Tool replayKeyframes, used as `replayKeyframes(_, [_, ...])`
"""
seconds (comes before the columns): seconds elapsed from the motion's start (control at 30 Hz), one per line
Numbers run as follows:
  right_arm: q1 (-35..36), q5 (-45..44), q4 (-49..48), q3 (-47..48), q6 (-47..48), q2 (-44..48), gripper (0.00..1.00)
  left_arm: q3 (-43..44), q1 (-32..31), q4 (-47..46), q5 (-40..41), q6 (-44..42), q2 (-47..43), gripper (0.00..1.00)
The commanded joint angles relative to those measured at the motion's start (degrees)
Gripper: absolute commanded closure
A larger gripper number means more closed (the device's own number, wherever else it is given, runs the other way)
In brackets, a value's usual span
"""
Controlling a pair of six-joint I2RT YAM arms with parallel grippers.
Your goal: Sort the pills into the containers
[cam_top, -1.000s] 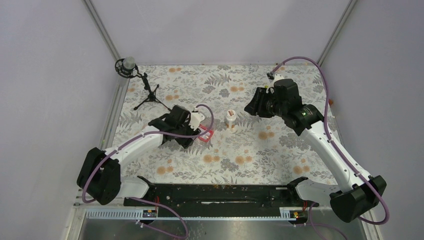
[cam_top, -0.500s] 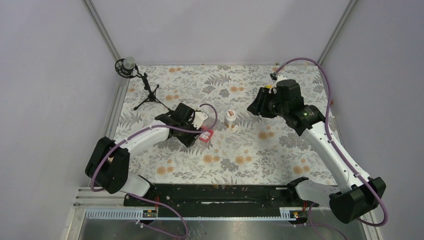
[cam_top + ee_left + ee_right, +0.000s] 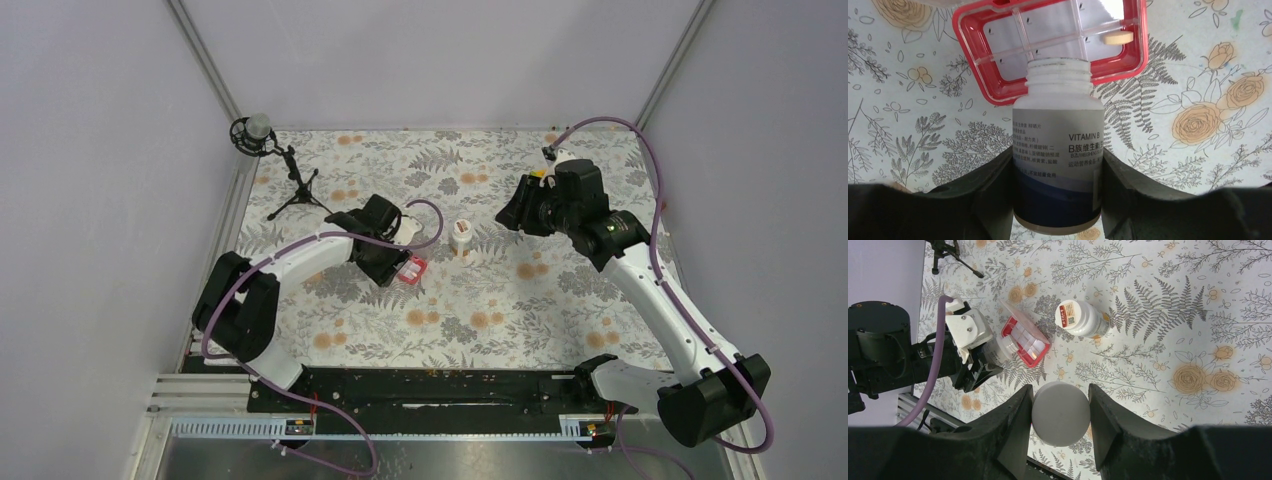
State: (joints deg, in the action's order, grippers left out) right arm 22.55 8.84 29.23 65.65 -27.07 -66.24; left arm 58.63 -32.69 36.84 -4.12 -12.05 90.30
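Left jaws pinch an open white bottle (image 3: 1057, 150) by its body, label reads VITAMIN B, no cap on. The bottle's neck points at the red pill tray (image 3: 1140, 45) and its mouth sits over the tray's near rim. I cannot tell whether it touches.

The tray lies on the floral cloth (image 3: 520, 310) about mid-table, a bit toward the left edge, lid flipped open. One pale yellow round pill (image 3: 1116, 37) lies in a compartment at one end of the tray, close to a divider. The other compartments I can see look empty. The bottle neck hides part of one.

Right jaws pinch a round grey cap (image 3: 1060, 412), one finger on each side, held up above the table toward the far-right corner. Likely the cap of the bottle in my left jaws, my guess only.

A second white bottle (image 3: 1082, 318) stands capped at mid-table, just right of the tray, apart from it, nobody holding it. A small tripod with a microphone (image 3: 290, 185) is at the far-left corner, out of the way.

Progress: early, I judge. One pill is in the tray and nearly all compartments are unfilled. What is inside the held bottle does not show. Left to do: tip out more pills, spread them across compartments, then probably open the second bottle for its share and recap both. Risk: a tilt too steep dumps many pills at once or over the rim.
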Motion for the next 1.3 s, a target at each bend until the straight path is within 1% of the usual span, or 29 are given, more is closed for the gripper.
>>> replayKeyframes(0.0, [-0.6,1.7,-2.2,-0.3,-0.6,0.9,0.60,4.1,-0.3,4.0,1.0,0.9,1.1,1.00])
replayKeyframes(0.6, [-1.1,1.7,-2.2,-0.8,-1.1,0.5,0.60,7.5,-0.7,7.5,1.6,2.1,3.7,1.00])
replayKeyframes(0.8, [-1.4,1.7,-2.2,-0.9,-1.2,0.4,0.60,7.1,-0.7,7.8,2.2,1.9,3.5,1.00])
replayKeyframes(1.0, [-1.5,1.6,-2.3,-0.7,-1.3,0.2,0.60,4.7,-0.7,5.1,1.0,1.8,1.1,1.00])
replayKeyframes(1.27, [-1.5,1.7,-2.4,-0.7,-1.6,0.1,0.60,-1.8,-0.7,-1.7,-0.1,1.0,-4.9,1.00])
